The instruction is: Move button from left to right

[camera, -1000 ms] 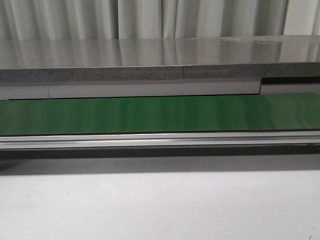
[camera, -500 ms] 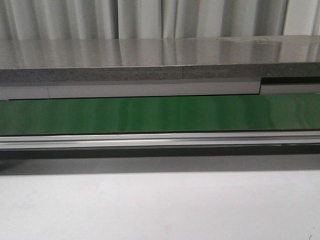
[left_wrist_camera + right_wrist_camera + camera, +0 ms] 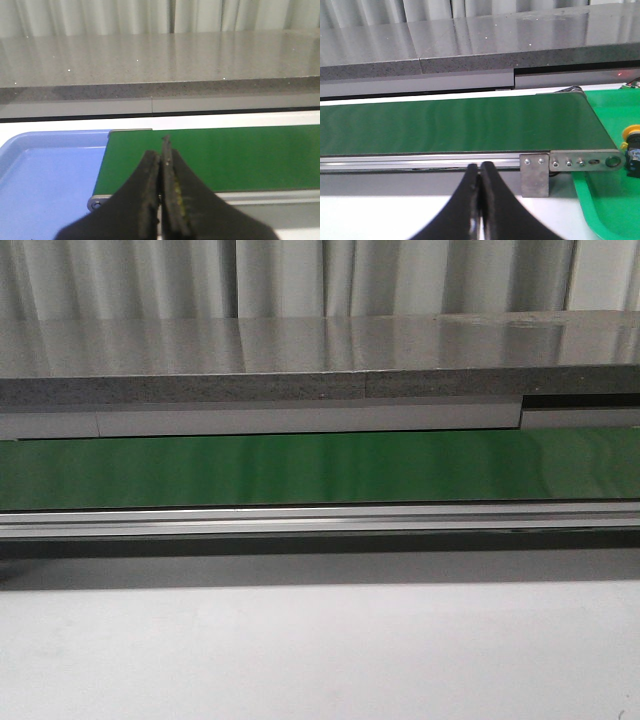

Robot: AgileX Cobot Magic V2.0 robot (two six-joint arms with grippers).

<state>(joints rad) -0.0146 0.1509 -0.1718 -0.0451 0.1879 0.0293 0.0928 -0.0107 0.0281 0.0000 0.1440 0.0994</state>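
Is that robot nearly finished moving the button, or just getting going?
One button already lies in the green tray at the belt's right end. Nothing is in hand: left claw and right claw are both shut empty. The green belt and blue tray show no buttons.

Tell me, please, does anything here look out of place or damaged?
Nothing looks damaged or spilled. One oddity: the yellow-headed push-button already lies in the green tray past the green conveyor belt, while the blue tray shows no button. Both black grippers are shut and empty.
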